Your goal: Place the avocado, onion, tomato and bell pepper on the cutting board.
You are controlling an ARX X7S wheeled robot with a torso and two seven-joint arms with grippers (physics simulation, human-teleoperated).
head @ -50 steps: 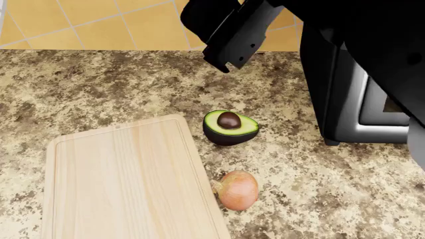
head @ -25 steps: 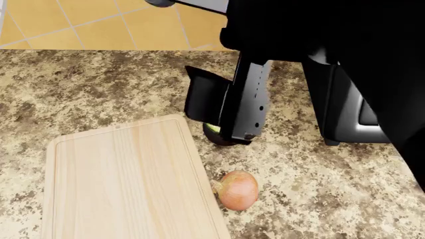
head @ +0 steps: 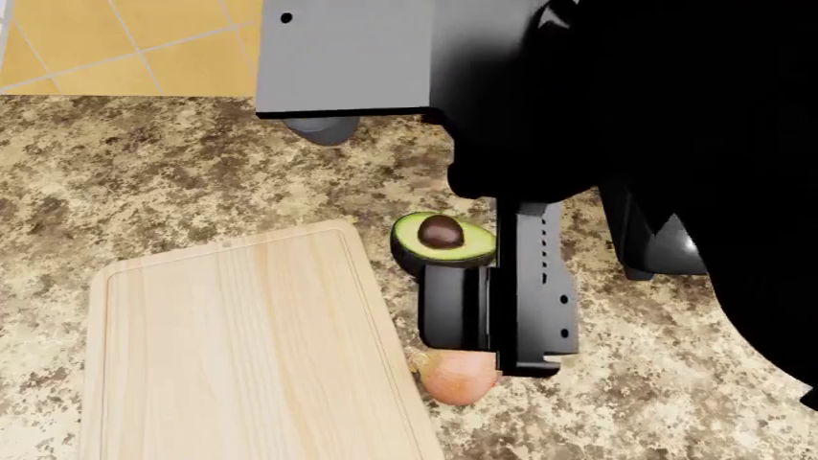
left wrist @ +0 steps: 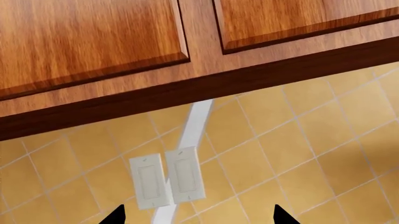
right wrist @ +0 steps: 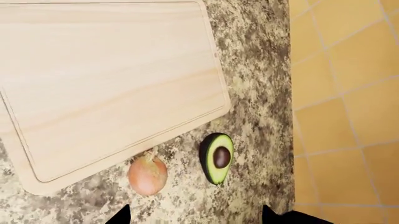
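Right now my right gripper (head: pixel 496 356) hangs over the onion (head: pixel 458 376), fingers spread wide and holding nothing; in the right wrist view only the two dark fingertips show, set well apart. To do this pick well, I judge I should centre the jaws on the onion's round body, come straight down so a finger passes on each side, and close gently, since the papery, egg-shaped thing could roll or squirt out toward the cutting board (head: pixel 230 345). The onion rests on the countertop (head: pixel 167 182) just beside the board's right edge, near its lower half, and sits partly hidden under my fingers in the head view. The avocado (head: pixel 443 243) lies cut face up, just off the board's upper right corner and near the onion. The board itself is bare. Tomato and bell pepper are in no view. My left gripper (left wrist: pixel 196 217) points at a tiled wall with twin switches (left wrist: pixel 166 175); its tips stand apart, holding nothing.
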